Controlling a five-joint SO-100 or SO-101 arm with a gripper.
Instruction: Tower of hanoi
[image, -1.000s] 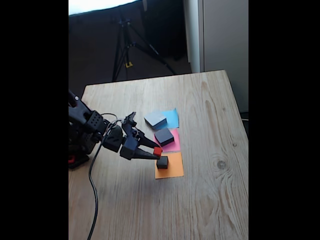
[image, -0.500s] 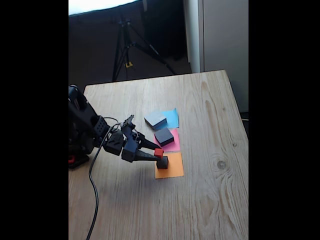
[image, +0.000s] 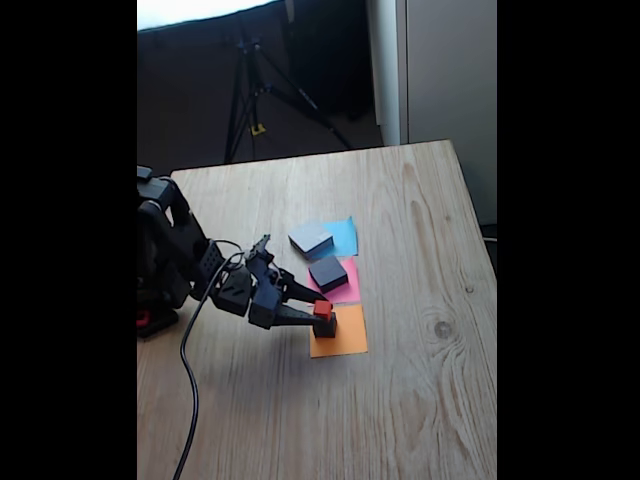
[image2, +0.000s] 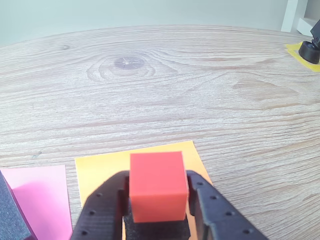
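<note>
The gripper (image: 320, 314) is clamped on the tiny red cube (image2: 157, 186), one finger on each side of it, as the wrist view shows clearly. In the fixed view the red cube sits directly on top of the small black cube (image: 325, 326), and whether its weight already rests there or is carried by the fingers cannot be told. The small black cube stands on the orange paper (image: 340, 338). Next to it, the medium black block (image: 328, 273) lies alone on the pink paper (image: 346, 283), and the large flat grey block (image: 311, 238) lies alone on the blue paper (image: 345, 236), all on the wooden table (image: 420, 380). The puzzle therefore seems to be somewhere in the middle: the two smallest pieces come together on orange, but the medium and large pieces are each on a separate square. Releasing the red cube looks like the nearest step, and building one full tower is left to do.
</note>
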